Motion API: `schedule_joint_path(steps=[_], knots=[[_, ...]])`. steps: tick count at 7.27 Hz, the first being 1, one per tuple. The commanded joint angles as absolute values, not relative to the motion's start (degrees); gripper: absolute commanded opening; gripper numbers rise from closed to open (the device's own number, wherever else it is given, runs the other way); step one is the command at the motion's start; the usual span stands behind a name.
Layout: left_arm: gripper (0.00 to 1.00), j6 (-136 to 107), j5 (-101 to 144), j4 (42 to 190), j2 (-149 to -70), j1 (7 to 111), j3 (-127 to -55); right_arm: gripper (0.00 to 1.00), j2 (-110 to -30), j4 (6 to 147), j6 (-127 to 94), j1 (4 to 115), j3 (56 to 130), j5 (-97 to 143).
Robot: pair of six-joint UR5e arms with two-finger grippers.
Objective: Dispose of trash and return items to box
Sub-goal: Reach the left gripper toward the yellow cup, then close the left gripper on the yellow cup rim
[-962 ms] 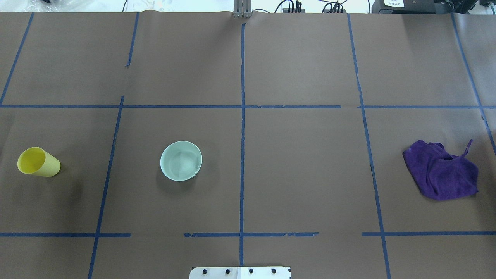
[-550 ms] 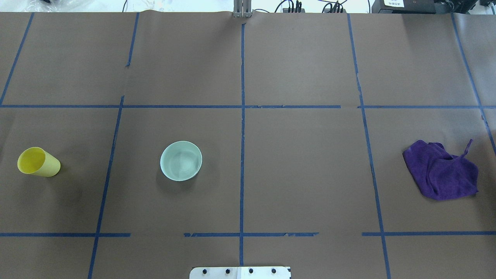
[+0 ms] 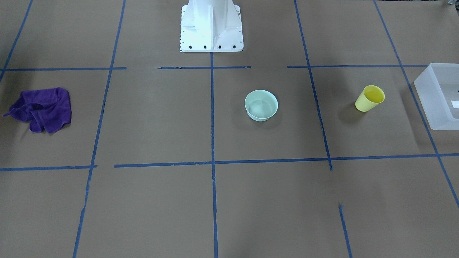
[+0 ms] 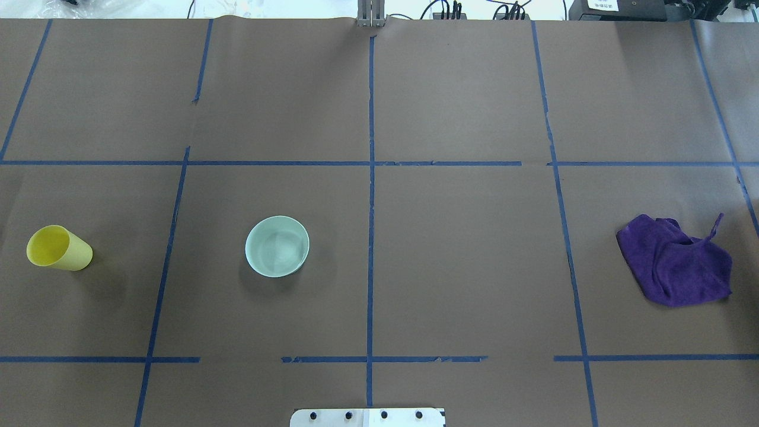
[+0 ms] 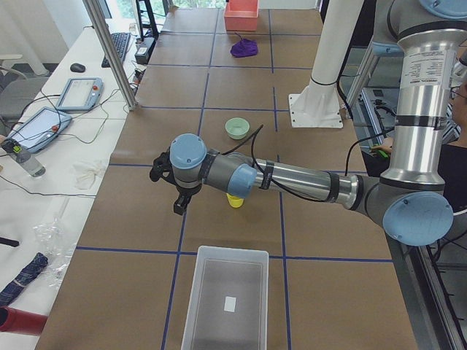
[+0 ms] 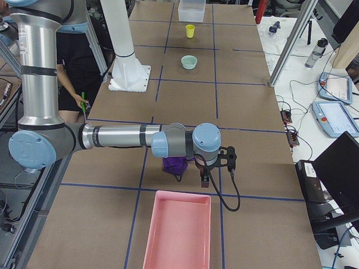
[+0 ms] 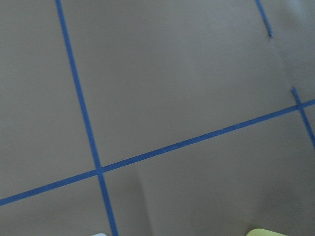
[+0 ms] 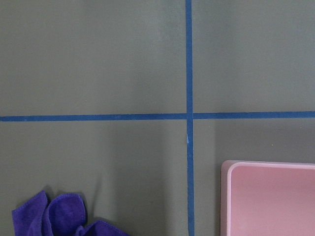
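1. Box: bottom centre of the left side view.
2. Cup: left edge of the overhead view, standing; the left arm hides its top from the side.
3. Bowl: left of centre.
4. Cloth: far right, crumpled, near the tray.
5. Left gripper, right gripper: spread or pressed together, cannot tell.

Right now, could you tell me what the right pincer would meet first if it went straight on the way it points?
Probably bare table paper near the blue tape cross, between the purple cloth and the pink tray. The right pincer seems to point down; depth is unclear.
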State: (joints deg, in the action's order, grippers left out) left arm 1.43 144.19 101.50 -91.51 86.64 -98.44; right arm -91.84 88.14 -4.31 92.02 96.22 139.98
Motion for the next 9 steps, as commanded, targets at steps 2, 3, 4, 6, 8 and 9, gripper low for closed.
schedule_joint_path(steps=[2,3,4,6,8,9], knots=[[1.0,-12.7,131.0,107.4,-85.4,76.2,-106.1,1.0,-92.1,88.4,-4.9,92.0,97.3,139.5],[1.0,-22.0,128.3,114.5,-81.5,71.6,-107.5,1.0,-92.3,88.6,-4.9,92.0,97.2,139.4],[1.0,-30.4,126.7,120.9,-78.7,66.3,-107.5,1.0,-92.2,88.6,-4.9,92.0,97.3,139.4],[1.0,-41.4,123.4,128.3,-75.5,57.9,-107.1,1.0,-92.1,88.7,-4.9,92.0,97.2,139.2],[0.98,-43.2,121.6,128.5,-75.8,55.4,-105.8,1.0,-92.1,88.7,-4.9,92.0,97.3,139.2],[0.94,-43.1,121.6,128.6,-76.2,54.7,-104.2,1.0,-92.1,88.7,-4.9,92.0,97.3,139.2]])
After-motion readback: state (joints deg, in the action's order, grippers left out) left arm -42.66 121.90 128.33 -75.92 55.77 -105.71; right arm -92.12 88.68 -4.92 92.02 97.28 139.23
